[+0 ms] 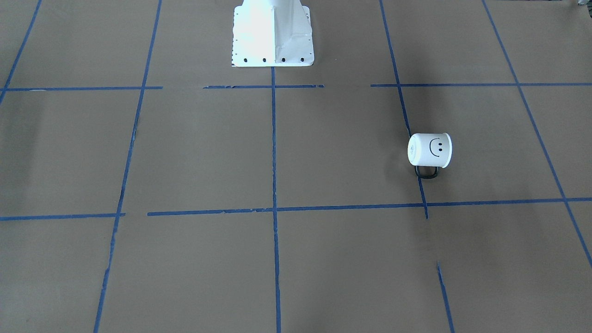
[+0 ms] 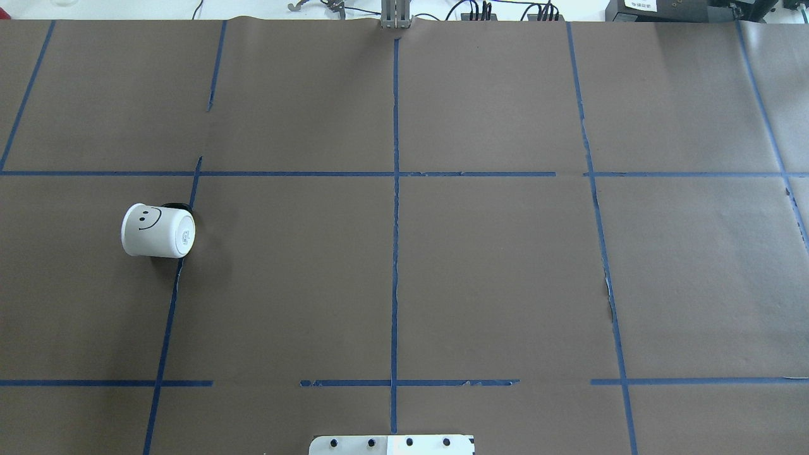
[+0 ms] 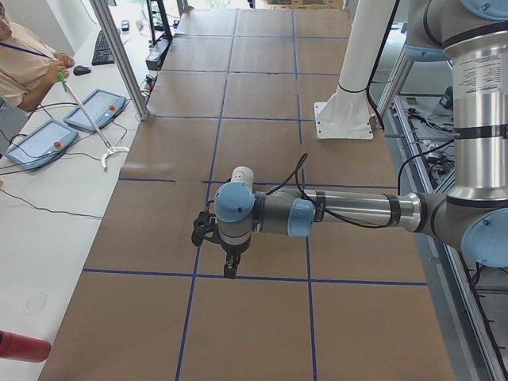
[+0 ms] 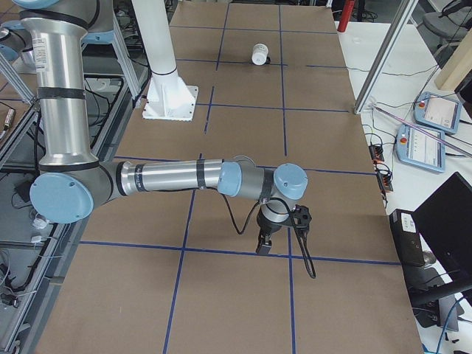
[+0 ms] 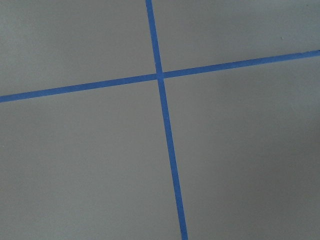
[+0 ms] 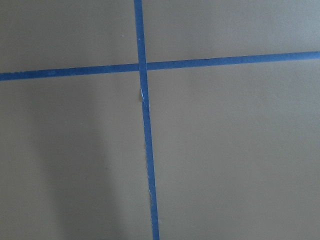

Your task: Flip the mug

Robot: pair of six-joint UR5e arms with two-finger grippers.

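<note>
The white mug (image 1: 430, 149) with a black smiley face lies on its side on the brown paper, base toward the table's middle and black handle (image 1: 426, 172) against the paper. It lies on the robot's left in the overhead view (image 2: 158, 230). It shows small in the exterior right view (image 4: 259, 54), and in the exterior left view (image 3: 243, 175) it peeks out behind the near arm. My left gripper (image 3: 230, 268) hangs above the table, apart from the mug. My right gripper (image 4: 263, 245) hangs over the table too. I cannot tell whether either is open or shut.
Blue tape lines (image 2: 395, 253) divide the paper into squares. The robot's white base (image 1: 273, 34) stands at the table's edge. An operator (image 3: 24, 59) sits beside pendants (image 3: 40, 143) past the table's far side. Both wrist views show only paper and a tape cross (image 5: 160, 76).
</note>
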